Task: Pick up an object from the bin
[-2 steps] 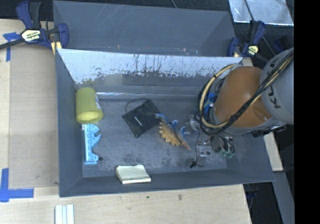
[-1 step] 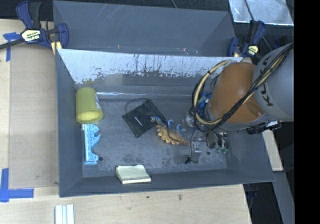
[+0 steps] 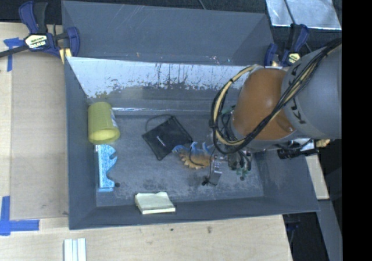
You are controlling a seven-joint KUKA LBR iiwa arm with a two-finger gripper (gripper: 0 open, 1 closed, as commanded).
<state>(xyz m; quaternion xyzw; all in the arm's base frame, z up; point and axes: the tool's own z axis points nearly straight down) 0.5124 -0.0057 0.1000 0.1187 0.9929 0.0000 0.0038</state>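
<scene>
My gripper (image 3: 213, 174) is low in the right half of the bin, near the front wall and under the orange cover of the wrist. Just to its left, touching or nearly touching it, lies a small tan and blue thing (image 3: 195, 157) on the floor of the bin. A flat black square thing (image 3: 167, 136) lies further left, tilted, with one corner next to the tan and blue thing. I see nothing held in the gripper.
A yellow cup (image 3: 103, 121) lies on its side at the bin's left wall. Below it lies a light blue notched piece (image 3: 105, 167). A pale yellow pad (image 3: 154, 202) rests against the front wall. The arm and its cables cover the bin's right part.
</scene>
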